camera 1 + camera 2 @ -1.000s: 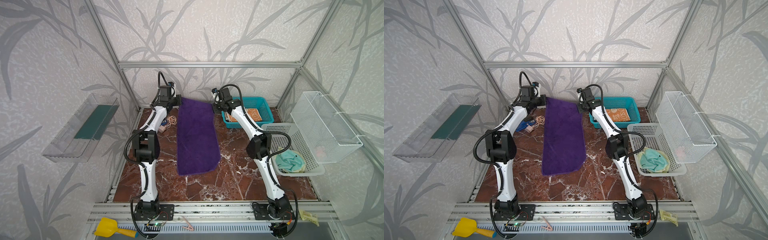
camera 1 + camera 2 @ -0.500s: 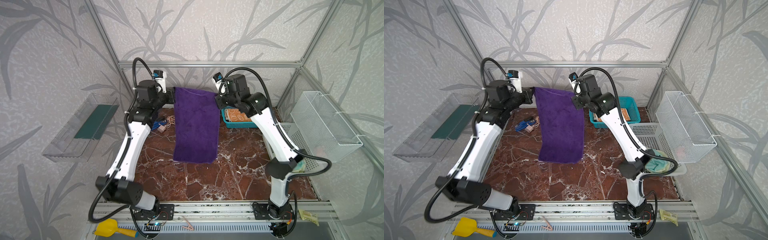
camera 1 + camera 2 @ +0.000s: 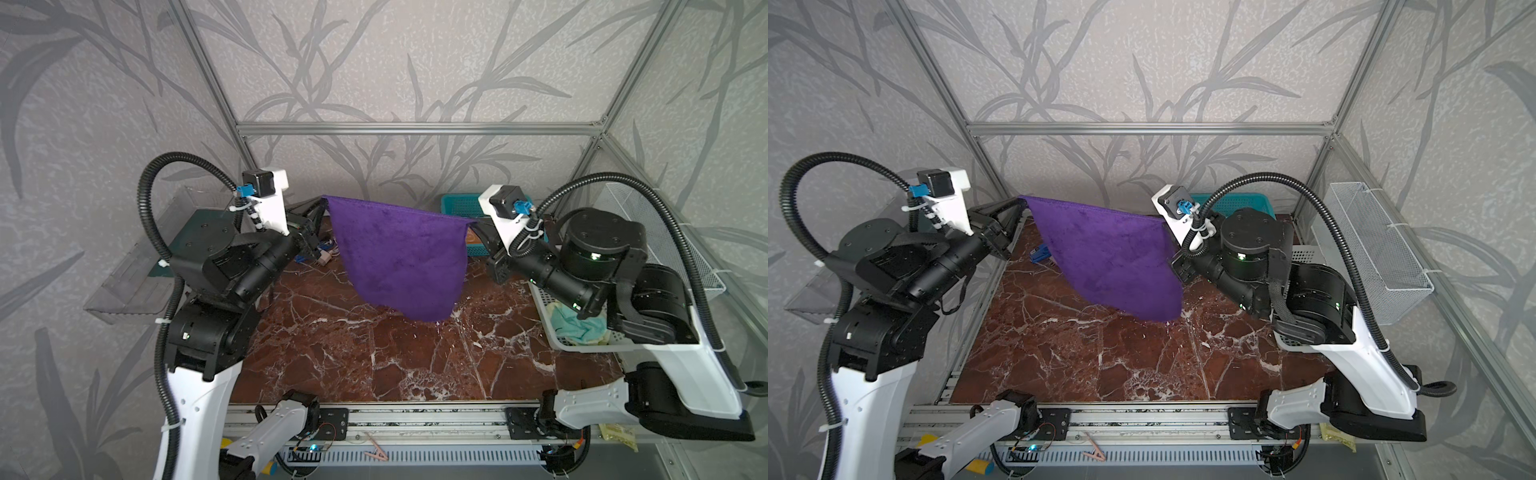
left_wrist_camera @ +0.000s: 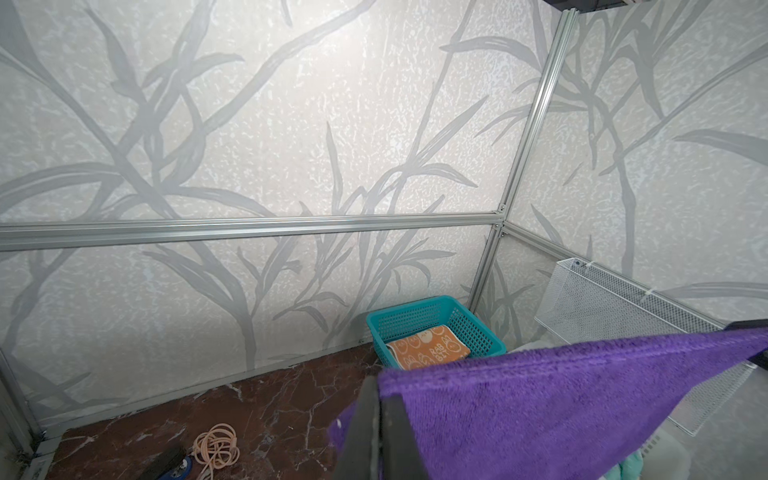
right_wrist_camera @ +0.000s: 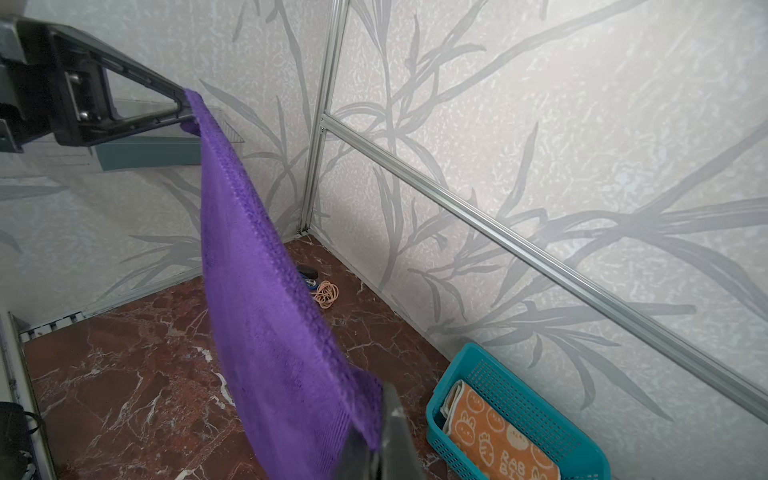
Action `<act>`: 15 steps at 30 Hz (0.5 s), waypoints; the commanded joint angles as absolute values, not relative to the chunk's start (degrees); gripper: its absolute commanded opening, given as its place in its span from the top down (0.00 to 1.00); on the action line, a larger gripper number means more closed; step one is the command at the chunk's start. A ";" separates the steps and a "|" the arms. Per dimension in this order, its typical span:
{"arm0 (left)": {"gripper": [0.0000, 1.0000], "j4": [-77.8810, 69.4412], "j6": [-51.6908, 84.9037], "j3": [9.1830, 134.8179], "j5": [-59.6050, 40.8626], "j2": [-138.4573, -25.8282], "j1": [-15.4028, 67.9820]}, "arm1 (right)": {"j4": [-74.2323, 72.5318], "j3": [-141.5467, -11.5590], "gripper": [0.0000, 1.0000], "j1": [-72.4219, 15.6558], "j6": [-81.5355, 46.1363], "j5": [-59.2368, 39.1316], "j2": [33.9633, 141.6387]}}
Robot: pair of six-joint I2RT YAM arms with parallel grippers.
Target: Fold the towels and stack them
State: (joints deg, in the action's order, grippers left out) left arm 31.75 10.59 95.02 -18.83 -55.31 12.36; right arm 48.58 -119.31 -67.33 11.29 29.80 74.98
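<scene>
You have a red-brown marble worktop (image 3: 374, 357) carrying a teal basket (image 4: 409, 328) back right, a white tray (image 3: 582, 346) beside it, and a coiled cord (image 4: 216, 449) back left.

Both top views look steeply down from above the worktop's (image 3: 374, 365) front edge. Both wrist views, close-up, share the purple towel (image 4: 561, 415) and the teal basket (image 4: 471, 332).

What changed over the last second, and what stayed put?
The purple towel, only partly on the table a second ago, has been lifted by its far edge and now hangs between the left gripper and right gripper, both shut on its corners throughout. The orange towel in the teal basket and the yellow-teal towel in the white basket stayed put.
</scene>
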 commanded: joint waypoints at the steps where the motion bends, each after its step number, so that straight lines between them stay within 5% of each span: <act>1: 1.00 33.82 12.26 97.47 -18.62 -54.75 12.30 | 50.81 -121.05 1.00 -71.46 13.82 39.89 73.89; 9: 1.00 35.28 12.50 96.32 -17.45 -57.60 12.31 | 48.17 -119.85 1.00 -70.42 16.25 44.38 76.18; 15: 1.00 35.48 9.94 93.22 -15.03 -66.41 12.09 | 49.55 -116.96 1.00 -50.78 9.21 25.98 80.23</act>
State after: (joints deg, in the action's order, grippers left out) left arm 34.65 11.62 96.01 -18.46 -62.02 12.56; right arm 49.98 -118.98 -58.54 13.02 33.19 78.78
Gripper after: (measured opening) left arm 0.047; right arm 0.048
